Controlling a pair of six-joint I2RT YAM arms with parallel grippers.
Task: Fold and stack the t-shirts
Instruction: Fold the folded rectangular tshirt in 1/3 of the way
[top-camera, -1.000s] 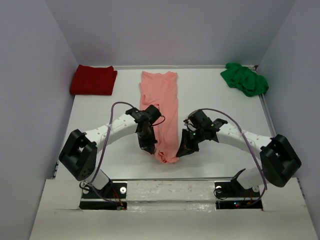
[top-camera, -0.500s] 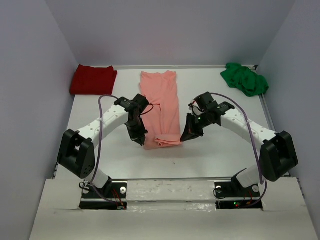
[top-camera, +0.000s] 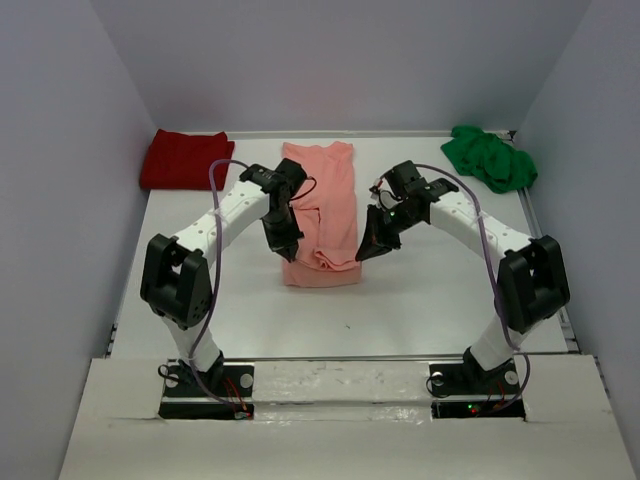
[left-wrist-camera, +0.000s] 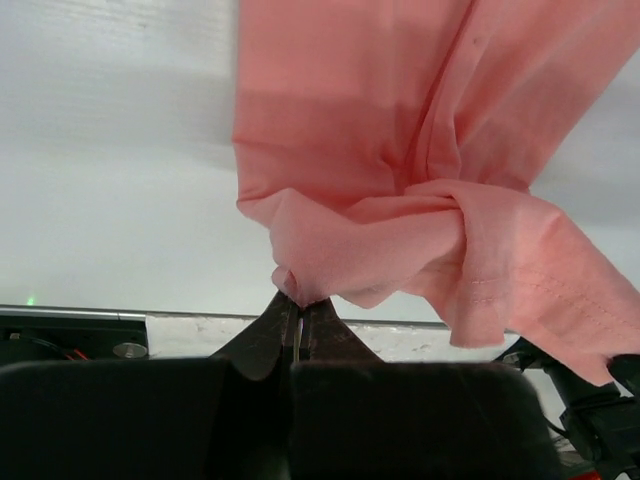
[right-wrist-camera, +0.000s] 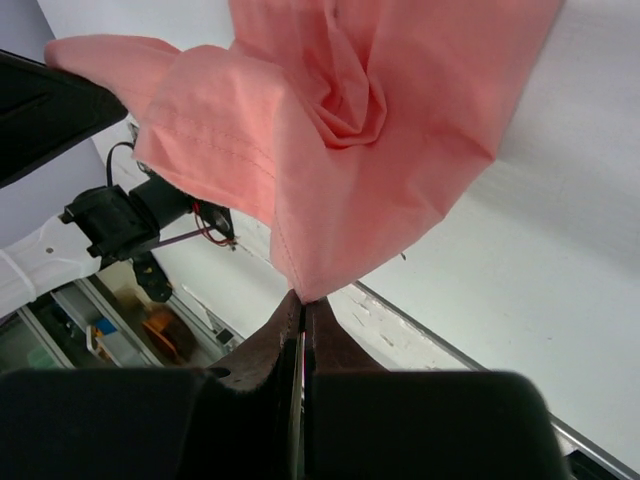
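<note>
The salmon-pink t-shirt (top-camera: 325, 190) lies lengthwise in the middle of the table, its near end lifted and doubled back over itself. My left gripper (top-camera: 290, 253) is shut on the near left corner of the pink cloth (left-wrist-camera: 400, 150), pinched at the fingertips (left-wrist-camera: 299, 300). My right gripper (top-camera: 363, 254) is shut on the near right corner of the cloth (right-wrist-camera: 380, 100), which bunches just above its tips (right-wrist-camera: 303, 300). The dark red t-shirt (top-camera: 187, 159) lies folded at the back left. The bright green t-shirt (top-camera: 489, 158) sits crumpled at the back right.
The white table (top-camera: 430, 300) is boxed in by grey walls on the left, back and right. Both arm bases stand at the near edge. The left arm's wiring (right-wrist-camera: 150, 215) shows in the right wrist view.
Both grippers have travelled from near the front edge toward the back, carrying the pink shirt's near end with them. The shirt now looks shorter, with a fold forming at its near side.
</note>
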